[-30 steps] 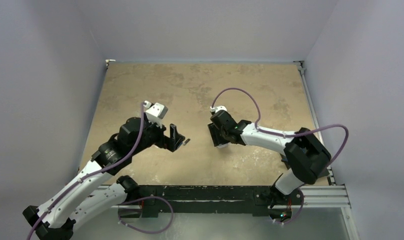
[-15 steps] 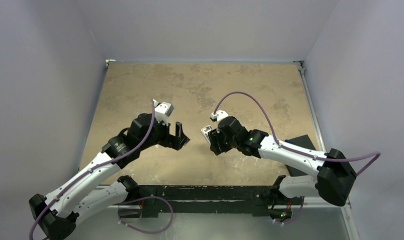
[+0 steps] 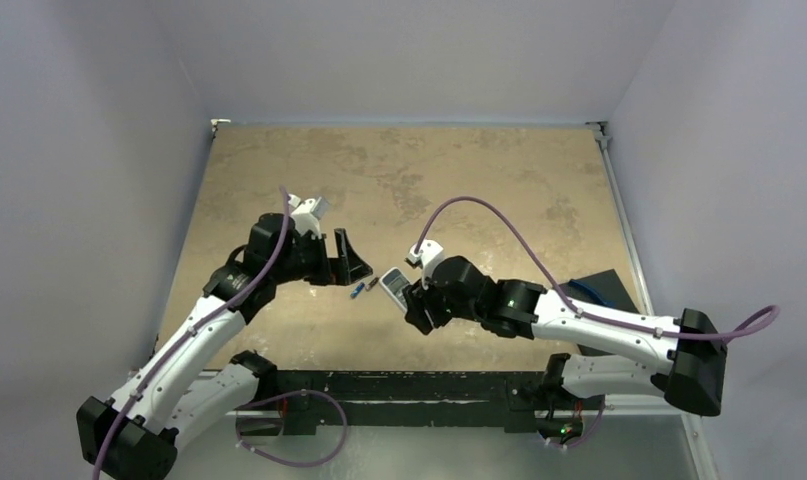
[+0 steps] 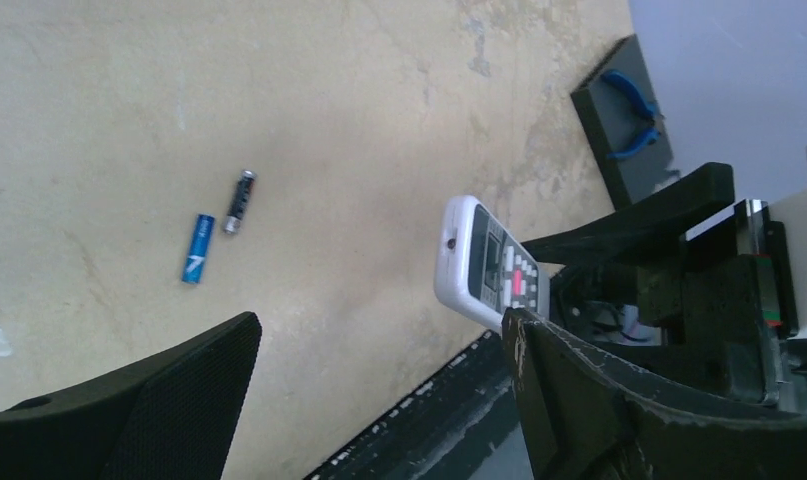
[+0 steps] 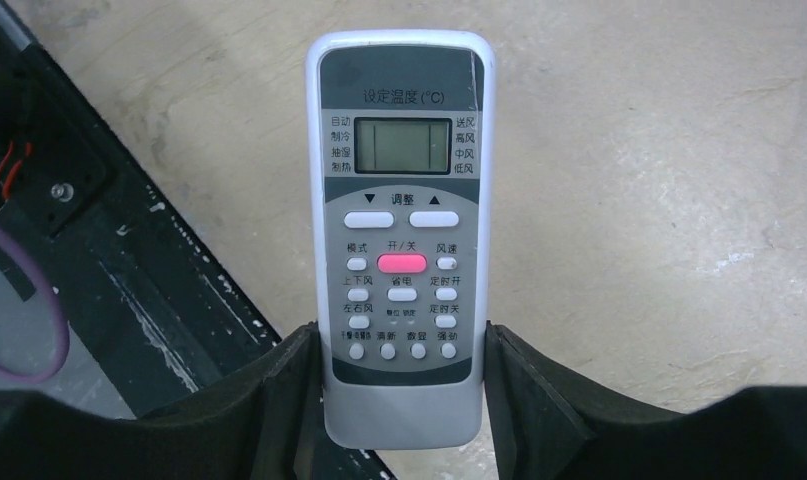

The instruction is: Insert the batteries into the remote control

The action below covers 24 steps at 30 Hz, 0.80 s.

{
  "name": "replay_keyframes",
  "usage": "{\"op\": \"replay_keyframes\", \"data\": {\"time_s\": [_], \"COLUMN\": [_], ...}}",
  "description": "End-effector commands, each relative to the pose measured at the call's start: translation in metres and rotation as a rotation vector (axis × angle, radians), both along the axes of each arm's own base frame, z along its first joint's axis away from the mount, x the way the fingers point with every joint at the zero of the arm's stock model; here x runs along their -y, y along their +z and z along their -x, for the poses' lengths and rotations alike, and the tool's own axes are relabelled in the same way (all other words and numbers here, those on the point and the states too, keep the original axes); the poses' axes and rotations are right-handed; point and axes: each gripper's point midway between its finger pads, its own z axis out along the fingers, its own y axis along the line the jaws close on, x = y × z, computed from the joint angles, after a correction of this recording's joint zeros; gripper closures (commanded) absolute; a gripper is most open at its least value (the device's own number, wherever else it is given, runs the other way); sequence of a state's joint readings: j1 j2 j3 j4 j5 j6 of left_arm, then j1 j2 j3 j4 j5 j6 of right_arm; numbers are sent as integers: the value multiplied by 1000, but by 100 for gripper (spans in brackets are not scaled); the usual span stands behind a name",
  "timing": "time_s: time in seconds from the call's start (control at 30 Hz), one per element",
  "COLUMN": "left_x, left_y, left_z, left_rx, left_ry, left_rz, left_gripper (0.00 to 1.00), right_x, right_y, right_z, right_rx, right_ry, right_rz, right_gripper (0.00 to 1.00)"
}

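Right pincer [image 5: 399, 350] clamps one remote control [image 5: 399, 200]; left pincer [image 4: 379, 325] gaping, empty; two loose: blue battery [image 4: 196, 248], dark battery [image 4: 239, 200].

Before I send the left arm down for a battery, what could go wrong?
The blue battery and dark battery lie close together, so the open left claw may knock one rolling. The right claw pinches the remote control by its bottom end only, so pushing a cell in could tip it. Its back is hidden; I cannot tell whether the compartment is open.
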<state>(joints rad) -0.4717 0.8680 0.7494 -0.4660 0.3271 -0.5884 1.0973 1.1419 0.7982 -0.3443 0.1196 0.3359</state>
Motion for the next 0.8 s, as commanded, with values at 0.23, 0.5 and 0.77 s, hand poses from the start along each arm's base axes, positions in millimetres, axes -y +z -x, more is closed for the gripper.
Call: {"op": "replay_keyframes", "data": {"time_s": [0.23,0.5,0.77], "left_x": [31,30,34], "left_y": [22,9,4], "left_z": [53,79,88], "left_rx": [-140,-217,-276], "left_ry": [-262,-322,-356], "left_rz": [307,348,402], "left_gripper": [14,20,31], "right_x": [-24,-35,-41], "right_y": [42,54,57], "right_z": [24,40,49], "right_rx": [200,271,349], "right_ry": [115,189,221], "right_rz": [-13,-12,15], "right_gripper": [86,84,83]}}
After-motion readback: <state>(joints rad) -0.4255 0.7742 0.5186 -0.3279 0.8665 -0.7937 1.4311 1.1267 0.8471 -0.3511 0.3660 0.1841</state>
